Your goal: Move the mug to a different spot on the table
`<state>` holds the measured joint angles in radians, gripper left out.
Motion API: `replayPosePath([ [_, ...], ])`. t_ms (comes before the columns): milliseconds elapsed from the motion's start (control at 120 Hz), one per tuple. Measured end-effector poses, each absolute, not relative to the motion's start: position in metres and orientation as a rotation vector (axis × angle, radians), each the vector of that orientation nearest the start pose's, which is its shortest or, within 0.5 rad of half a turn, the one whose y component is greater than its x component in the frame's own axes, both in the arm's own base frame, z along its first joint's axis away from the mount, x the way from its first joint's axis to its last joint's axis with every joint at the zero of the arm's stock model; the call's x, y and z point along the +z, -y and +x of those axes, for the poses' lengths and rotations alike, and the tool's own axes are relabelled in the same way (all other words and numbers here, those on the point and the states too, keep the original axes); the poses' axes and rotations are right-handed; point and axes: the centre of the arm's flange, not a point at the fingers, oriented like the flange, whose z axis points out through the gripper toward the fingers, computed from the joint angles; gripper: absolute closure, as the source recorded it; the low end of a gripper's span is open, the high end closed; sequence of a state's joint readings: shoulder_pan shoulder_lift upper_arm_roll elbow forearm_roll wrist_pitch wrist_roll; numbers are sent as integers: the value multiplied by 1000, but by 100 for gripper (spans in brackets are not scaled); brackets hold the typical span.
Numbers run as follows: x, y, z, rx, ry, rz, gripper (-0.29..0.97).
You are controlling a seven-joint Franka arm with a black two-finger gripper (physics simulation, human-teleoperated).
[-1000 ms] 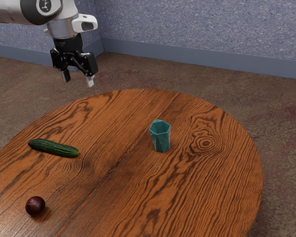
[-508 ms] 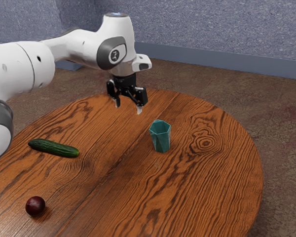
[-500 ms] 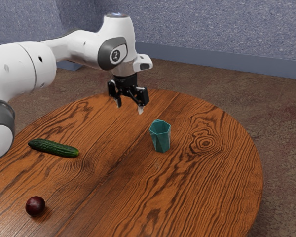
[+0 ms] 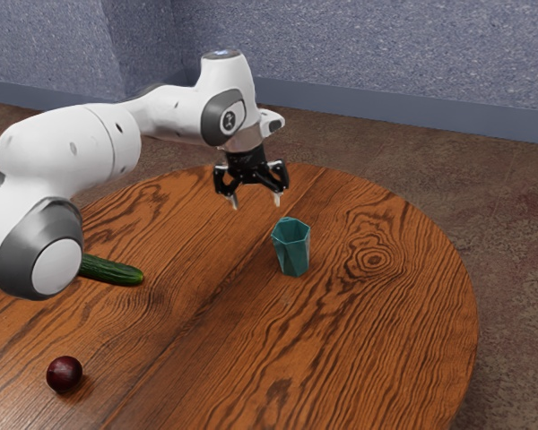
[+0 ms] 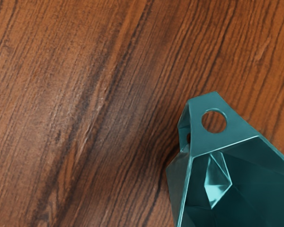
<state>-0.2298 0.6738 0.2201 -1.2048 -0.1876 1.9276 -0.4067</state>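
Aloft, spread hand point(image 4: 255, 202) near mug point(image 4: 290, 246).

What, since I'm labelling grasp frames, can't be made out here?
Cucumber: exterior view, one end hidden behind the arm's elbow.
Mug: wrist view, most of its body cut off by the picture's edge.
Table: exterior view, near rim cut off by the edge.
Dark red fruit: exterior view, too small to name.
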Motion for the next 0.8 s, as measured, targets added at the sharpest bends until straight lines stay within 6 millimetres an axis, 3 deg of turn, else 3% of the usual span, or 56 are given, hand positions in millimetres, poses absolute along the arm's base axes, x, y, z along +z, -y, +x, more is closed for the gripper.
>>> replayPosePath([
  [117,383,68,749,-88,800,-3119,2],
  [275,363,54,767,-44,1032,-3163,2],
  [442,344,57,773,-3,1153,-3130,2],
  [800,366,57,775,-55,1302,-3055,3],
])
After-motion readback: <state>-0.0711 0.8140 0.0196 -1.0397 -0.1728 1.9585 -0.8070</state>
